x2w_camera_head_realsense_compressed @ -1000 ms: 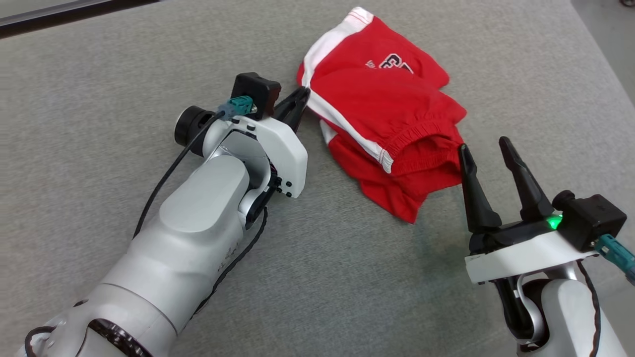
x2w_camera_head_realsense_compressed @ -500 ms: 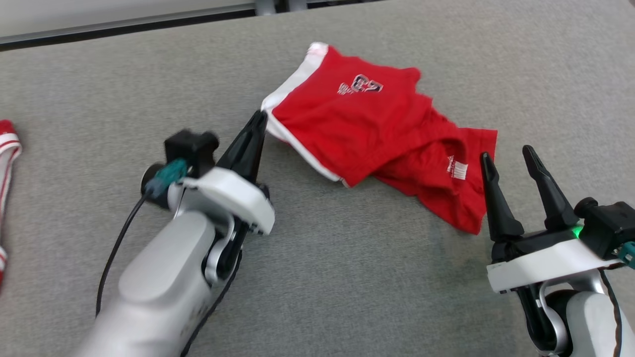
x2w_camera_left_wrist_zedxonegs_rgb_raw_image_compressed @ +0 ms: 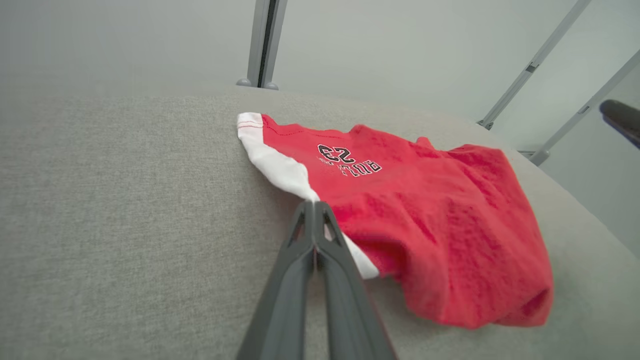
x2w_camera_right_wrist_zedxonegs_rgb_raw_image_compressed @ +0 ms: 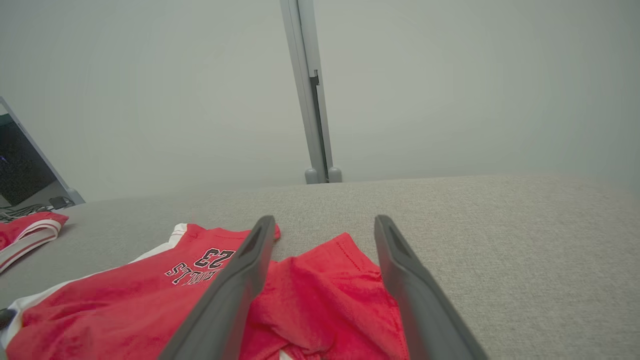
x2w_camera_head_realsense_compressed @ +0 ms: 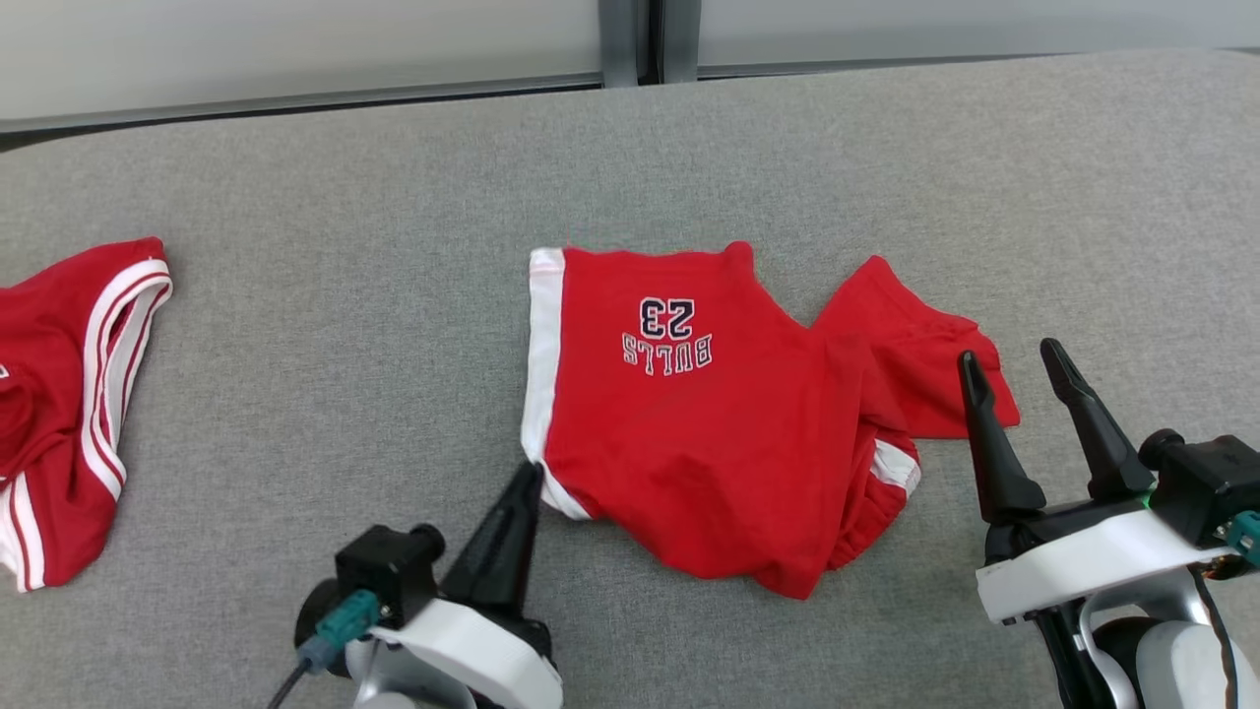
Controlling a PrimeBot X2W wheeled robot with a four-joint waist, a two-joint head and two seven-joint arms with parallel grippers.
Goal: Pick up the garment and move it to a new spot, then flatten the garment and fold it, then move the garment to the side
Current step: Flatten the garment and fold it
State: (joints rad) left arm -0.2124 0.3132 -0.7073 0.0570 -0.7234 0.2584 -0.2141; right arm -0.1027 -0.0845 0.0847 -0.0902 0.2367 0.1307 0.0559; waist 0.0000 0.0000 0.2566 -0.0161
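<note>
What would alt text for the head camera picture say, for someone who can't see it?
Rumpled red Bulls 23 shorts lie on a grey table, the left fingers shut on their white side stripe. The right fingers stand open by the shorts' right edge; another red-and-white garment lies far left.

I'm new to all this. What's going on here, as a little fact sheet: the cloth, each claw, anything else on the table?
Garment: red shorts with white side stripe, printed BULLS 23, lying rumpled on the grey table
Left claw: shut, pinching the white stripe at the shorts' near left corner
Right claw: open, holding nothing, at the shorts' right end
Also there: second red-and-white garment, far left on the table
</note>
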